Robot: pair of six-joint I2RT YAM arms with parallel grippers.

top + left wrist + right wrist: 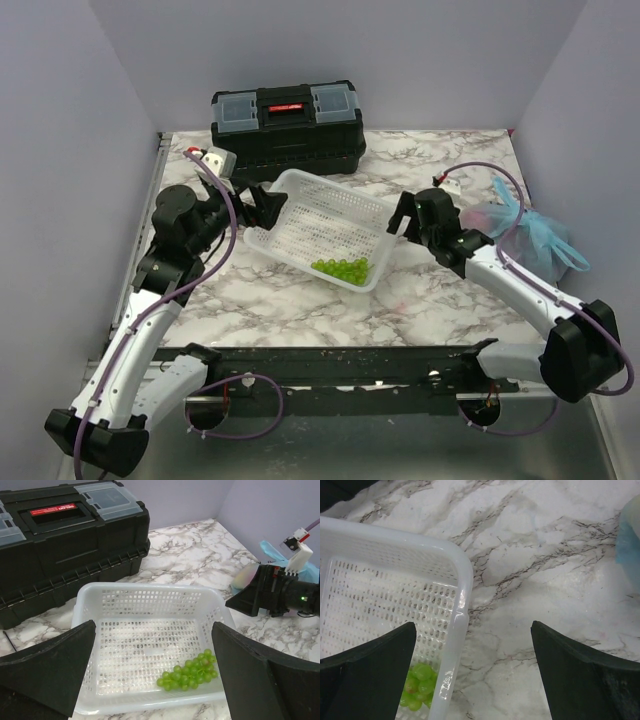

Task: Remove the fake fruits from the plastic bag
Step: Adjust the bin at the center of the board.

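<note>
Your step now is reaching the plastic bag (535, 240), and neither arm is on it. It lies crumpled on the marble table (300, 300) at the far right, just beyond the right arm's forearm and well apart from the white basket (310, 225). I judge the fake fruits to be inside it. The film hides them, though a pinkish tint on the bag's left side may be one showing through; the view is too poor to say.

Turn the right wrist round first. The right gripper (472, 626) faces the basket's corner and bare marble, with the bag only a blue sliver at the edge of its camera. Its fingers are spread wide and hold nothing. Bring it to the bag's loops or mouth rather than the bulge, so you pinch film and not a round, slippery fruit. The film is thin and will likely slide, so plan on one arm pinning or lifting the bag while the other works the opening.

The left gripper (153, 626) is held high at the basket's left end with its elbow bent. Its fingers are also wide apart and empty, and it looks across the basket towards the right gripper. It has the longer way to go. Leave the green grapes (342, 268) in the basket alone, and steer clear of the black toolbox (287, 120) at the back.
</note>
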